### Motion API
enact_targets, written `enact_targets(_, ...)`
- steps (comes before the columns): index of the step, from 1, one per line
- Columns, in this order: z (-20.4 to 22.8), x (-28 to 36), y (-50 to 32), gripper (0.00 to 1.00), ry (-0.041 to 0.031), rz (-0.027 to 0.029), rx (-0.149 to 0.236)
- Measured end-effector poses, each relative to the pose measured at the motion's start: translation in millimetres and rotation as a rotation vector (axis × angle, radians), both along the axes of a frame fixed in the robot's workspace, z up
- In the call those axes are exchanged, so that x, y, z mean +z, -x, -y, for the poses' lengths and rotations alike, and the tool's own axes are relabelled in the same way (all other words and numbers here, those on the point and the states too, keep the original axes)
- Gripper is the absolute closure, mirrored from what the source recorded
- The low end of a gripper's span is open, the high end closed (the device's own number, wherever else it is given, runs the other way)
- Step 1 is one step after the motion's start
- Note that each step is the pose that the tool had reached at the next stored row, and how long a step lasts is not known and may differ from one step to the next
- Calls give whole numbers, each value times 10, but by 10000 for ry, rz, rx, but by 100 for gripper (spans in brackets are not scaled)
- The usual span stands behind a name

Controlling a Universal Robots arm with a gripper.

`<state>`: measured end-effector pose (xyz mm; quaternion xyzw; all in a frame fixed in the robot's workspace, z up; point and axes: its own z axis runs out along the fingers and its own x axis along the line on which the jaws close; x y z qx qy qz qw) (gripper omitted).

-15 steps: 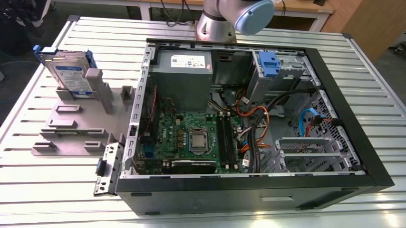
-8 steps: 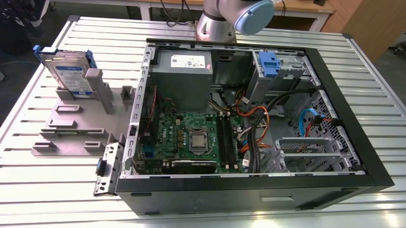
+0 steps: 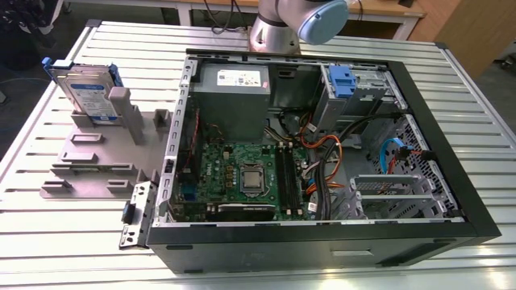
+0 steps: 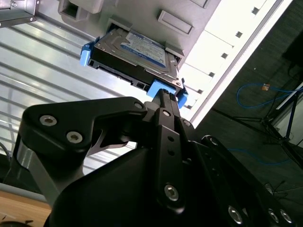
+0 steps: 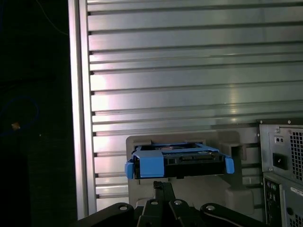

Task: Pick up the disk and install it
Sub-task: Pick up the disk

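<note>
Nothing picked up yet, by the look of it. Disk (image 3: 87,95) parked on end in a slot of the grey fixture (image 3: 89,163), over by the worktop (image 3: 57,248) corner at the far end on the exterior view's left, well apart from the open PC case (image 3: 322,248). Probably stood up like that to leave the top edge and the blue carrier (image 5: 151,168) free for a grab from above, rather than lying flat with nothing to pinch. Long axis roughly upright, tilted a little, short edge up top, propped by the fixture's posts. Label face turned toward the near edge of the worktop and a bit toward the case. Pincer (image 5: 162,185) pinched together in the first wrist view, nothing between the tips, aimed roughly at that top edge but hanging clear of it, no contact. Same story in the second wrist view, with the pincer (image 4: 165,94) pointing at the carrier's blue corner tab, empty. Blue bracket (image 3: 342,81) sitting in the drive bay at the case's far corner, presumably where the thing belongs.
</note>
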<state>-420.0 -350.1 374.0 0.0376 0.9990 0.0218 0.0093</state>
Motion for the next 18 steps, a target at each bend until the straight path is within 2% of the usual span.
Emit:
enact_targets(2, 0, 0, 0, 89, 0, -1, 105)
enact_targets(12, 0, -1, 0, 89, 0, 0, 1400)
enact_targets(18, 0, -1, 0, 89, 0, 0, 1857)
